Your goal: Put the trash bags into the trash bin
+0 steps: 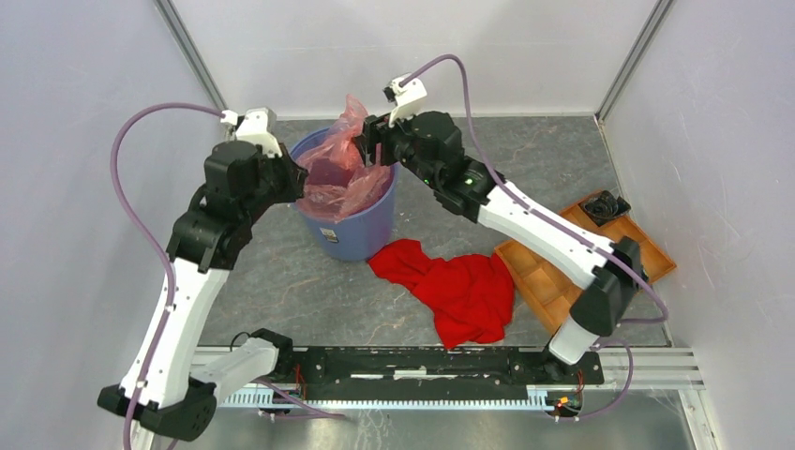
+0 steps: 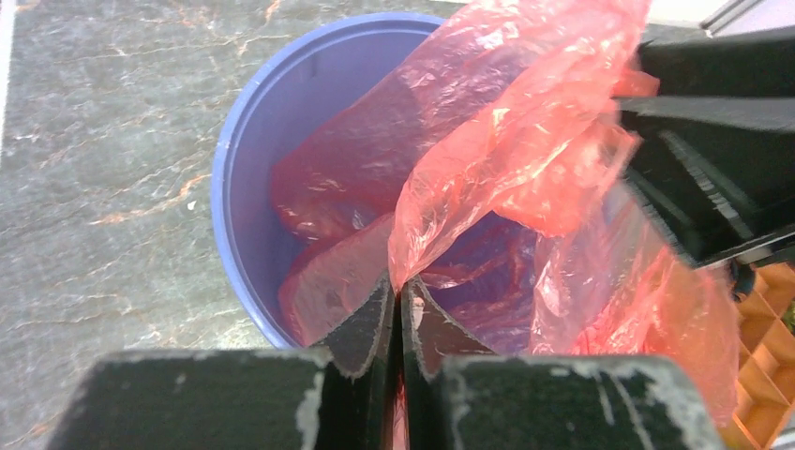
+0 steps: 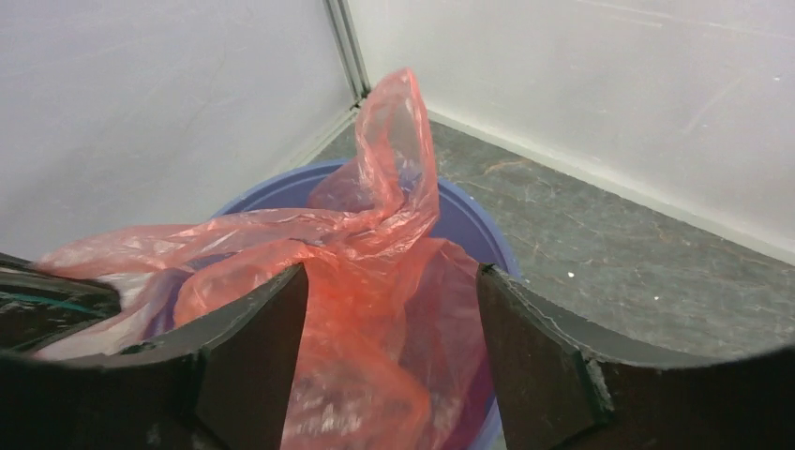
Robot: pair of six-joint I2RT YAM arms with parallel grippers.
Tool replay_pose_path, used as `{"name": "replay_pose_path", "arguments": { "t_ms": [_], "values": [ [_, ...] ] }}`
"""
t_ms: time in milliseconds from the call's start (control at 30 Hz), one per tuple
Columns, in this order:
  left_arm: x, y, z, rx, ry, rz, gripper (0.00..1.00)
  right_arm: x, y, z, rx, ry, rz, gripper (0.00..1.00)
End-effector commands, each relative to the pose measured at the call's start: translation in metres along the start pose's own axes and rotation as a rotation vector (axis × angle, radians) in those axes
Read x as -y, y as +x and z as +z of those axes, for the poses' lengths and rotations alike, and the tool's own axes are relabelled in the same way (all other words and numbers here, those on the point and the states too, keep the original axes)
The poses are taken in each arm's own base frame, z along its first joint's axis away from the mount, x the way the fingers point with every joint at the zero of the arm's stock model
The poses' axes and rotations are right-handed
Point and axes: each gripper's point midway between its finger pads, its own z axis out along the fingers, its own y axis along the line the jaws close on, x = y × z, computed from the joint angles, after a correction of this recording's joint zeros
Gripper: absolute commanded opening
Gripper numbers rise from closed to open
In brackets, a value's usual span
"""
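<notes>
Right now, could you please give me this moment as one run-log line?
left claw: shut on trash bag | right claw: open astride it | bag: partly in trash bin

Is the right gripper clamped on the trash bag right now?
No, the right gripper has its jaws wide apart, and the trash bag sits loose between them.

Finish: thin translucent red-orange plastic film bag (image 1: 342,164) v. glossy & wrinkly, round blue plastic bin (image 1: 361,234) smooth w/ slight sheen, opaque red cloth (image 1: 459,286) matt, grey marbled table (image 1: 281,281) smooth, stone-look.
</notes>
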Motion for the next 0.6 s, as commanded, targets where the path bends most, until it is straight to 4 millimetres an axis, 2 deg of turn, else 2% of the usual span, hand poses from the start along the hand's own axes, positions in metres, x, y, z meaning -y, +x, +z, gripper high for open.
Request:
{"name": "replay_pose_path", "arguments": {
  "t_ms": [0,200,300,433,567],
  "values": [
    [0.019,-0.029,-0.016,0.187,0.119,-0.058,0.10,-0.003,-0.038,-0.039,0.045,-0.042,-0.072,0.78],
    [0.013,-0.029,-0.026,0.246,0.107,-0.072,0.07,-0.009,-0.033,-0.056,0.003,-0.079,-0.031,0.97],
    [0.017,-0.028,-0.030,0.267,0.145,-0.077,0.07,-0.018,-0.024,-0.053,-0.017,-0.134,-0.039,0.98],
    [0.016,-0.028,-0.034,0.277,0.145,-0.078,0.04,-0.014,-0.018,-0.042,-0.076,-0.117,-0.127,0.98],
    [0.013,-0.026,-0.040,0.298,0.144,-0.077,0.03,-0.014,-0.014,-0.032,-0.063,-0.131,-0.184,0.93]
  ]
}}
